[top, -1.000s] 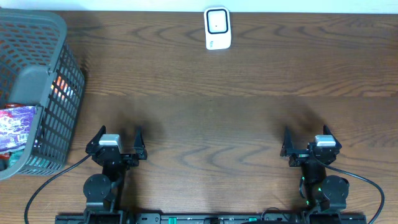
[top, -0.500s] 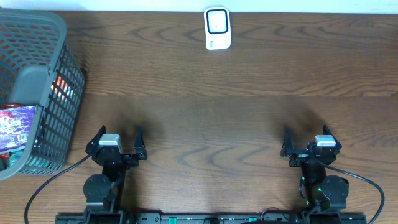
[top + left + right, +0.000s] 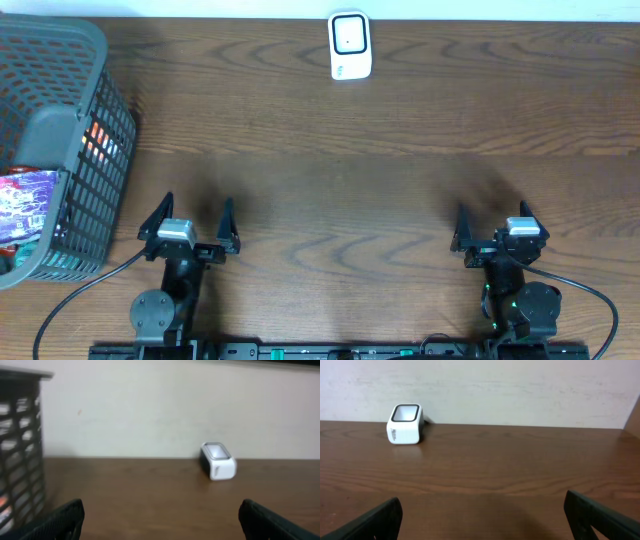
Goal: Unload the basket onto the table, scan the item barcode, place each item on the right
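Two hands are raised at the near edge of the brown wooden table (image 3: pixel 340 170), both with fingers spread wide apart and nothing between them. The left hand (image 3: pixel 196 206) is nearer the grey mesh basket (image 3: pixel 105 165), which stands at the table's left edge. The right hand (image 3: pixel 492 214) is well apart from it on the other side. A colourful printed packet (image 3: pixel 25 205) lies inside the basket at its near end, partly cut off by the frame edge. Something orange (image 3: pixel 100 140) shows through the mesh, too hidden to identify. The white scanner (image 3: pixel 350 45) stands at the far edge of the table, roughly midway between the two arms and well away from both, with its dark-rimmed window facing up. In both wrist views it sits just in front of a pale wall (image 3: pixel 520 385).
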Robot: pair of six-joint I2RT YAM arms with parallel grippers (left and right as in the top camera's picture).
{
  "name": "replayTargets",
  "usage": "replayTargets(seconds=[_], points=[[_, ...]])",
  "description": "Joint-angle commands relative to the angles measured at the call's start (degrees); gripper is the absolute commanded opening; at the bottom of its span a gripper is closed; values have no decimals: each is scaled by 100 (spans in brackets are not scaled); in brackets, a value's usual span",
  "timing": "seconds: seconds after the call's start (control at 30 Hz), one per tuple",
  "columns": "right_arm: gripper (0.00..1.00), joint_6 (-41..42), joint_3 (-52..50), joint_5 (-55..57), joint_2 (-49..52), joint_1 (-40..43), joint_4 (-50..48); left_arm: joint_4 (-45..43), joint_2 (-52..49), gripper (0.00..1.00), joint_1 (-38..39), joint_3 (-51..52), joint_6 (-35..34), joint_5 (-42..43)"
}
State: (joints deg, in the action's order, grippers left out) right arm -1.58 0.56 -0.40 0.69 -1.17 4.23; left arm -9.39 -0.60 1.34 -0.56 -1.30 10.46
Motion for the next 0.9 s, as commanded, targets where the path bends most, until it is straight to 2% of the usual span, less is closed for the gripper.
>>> replayTargets(seconds=[0.0,0.13,0.47,0.87], points=[[99,-63,-26,-13,-37,48,4,-407,37,98,9,33,-46,763],[99,-63,-26,-13,-37,48,4,-949,37,98,9,33,-48,1117],[99,-63,-26,-13,-37,48,4,-2516,37,98,9,22,-22,1128],[99,-63,-26,-13,-37,48,4,-2597,-382,98,7,-566,328,1117]])
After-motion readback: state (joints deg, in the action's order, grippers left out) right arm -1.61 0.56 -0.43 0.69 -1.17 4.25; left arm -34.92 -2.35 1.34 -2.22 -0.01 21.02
